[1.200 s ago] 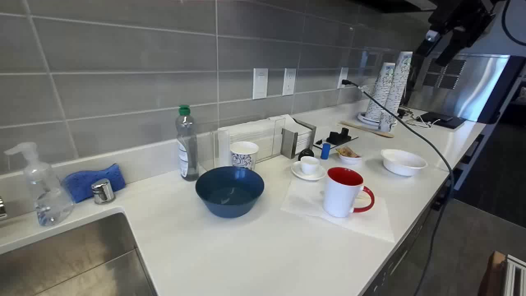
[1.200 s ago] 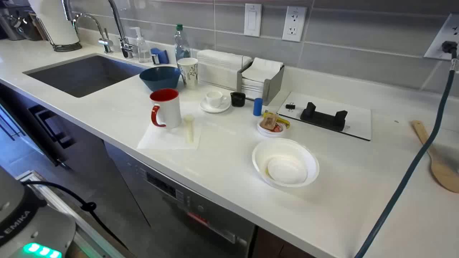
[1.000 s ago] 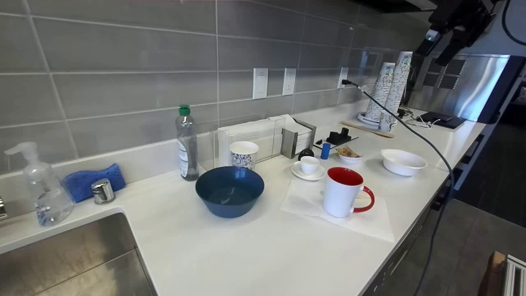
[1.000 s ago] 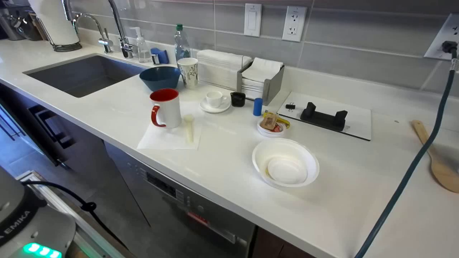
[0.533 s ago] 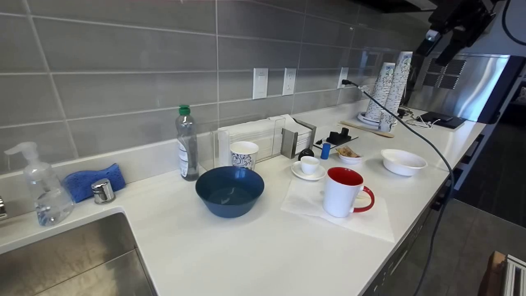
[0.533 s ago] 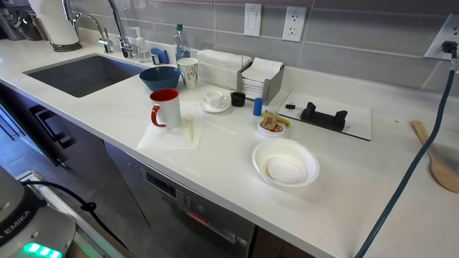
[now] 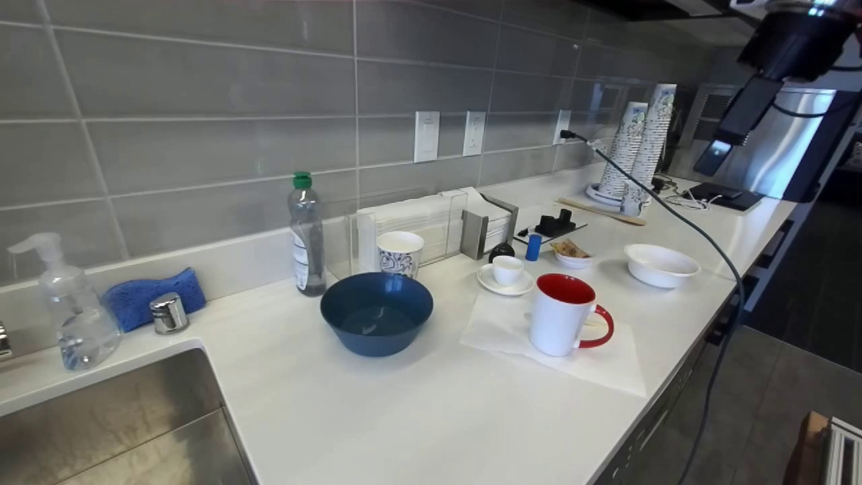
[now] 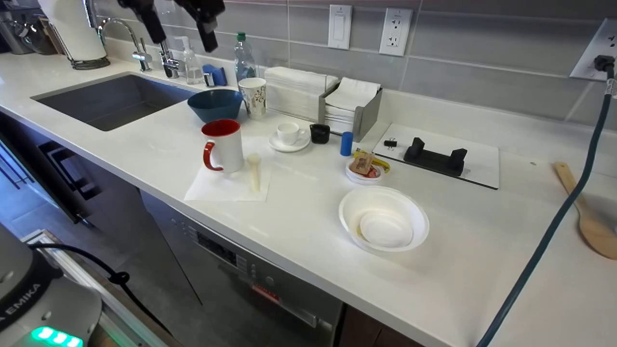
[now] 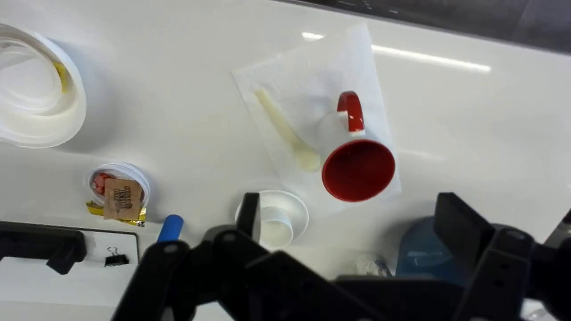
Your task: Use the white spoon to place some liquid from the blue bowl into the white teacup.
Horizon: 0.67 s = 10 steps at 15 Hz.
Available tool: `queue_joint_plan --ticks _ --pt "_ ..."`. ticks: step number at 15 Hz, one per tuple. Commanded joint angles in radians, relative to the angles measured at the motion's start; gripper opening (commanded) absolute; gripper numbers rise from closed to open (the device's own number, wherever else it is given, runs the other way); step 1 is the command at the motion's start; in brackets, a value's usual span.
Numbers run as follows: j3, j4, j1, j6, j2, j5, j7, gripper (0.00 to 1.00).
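Left to right in an exterior view, we see end effector, spread and empty above the desk; below it and rightward, white spoon on the napkin, long axis roughly near to far, handle near; likely our next grasp.

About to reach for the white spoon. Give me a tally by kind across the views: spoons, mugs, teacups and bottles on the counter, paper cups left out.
Spoons: 2 (white spoon, wooden spoon)
Mugs: 1 (red-handled mug)
Teacups: 1 (white teacup)
Bottles: 2 (green-capped bottle, pump bottle)
Total: 6
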Motion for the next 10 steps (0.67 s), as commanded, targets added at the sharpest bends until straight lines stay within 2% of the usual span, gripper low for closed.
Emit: queue_joint_plan --ticks 1,4,5,10 --pt "-0.072 -0.133 0.015 0.142 -0.023 -0.099 -0.182 1.0" --pt "-0.159 -0.104 0.042 0.293 0.083 -0.126 -0.328 1.0" --pt "-0.109 -0.103 0.016 0.203 0.029 -0.093 -0.253 1.0" --pt "-0.113 -0.096 0.017 0.212 0.045 -0.093 -0.263 1.0"
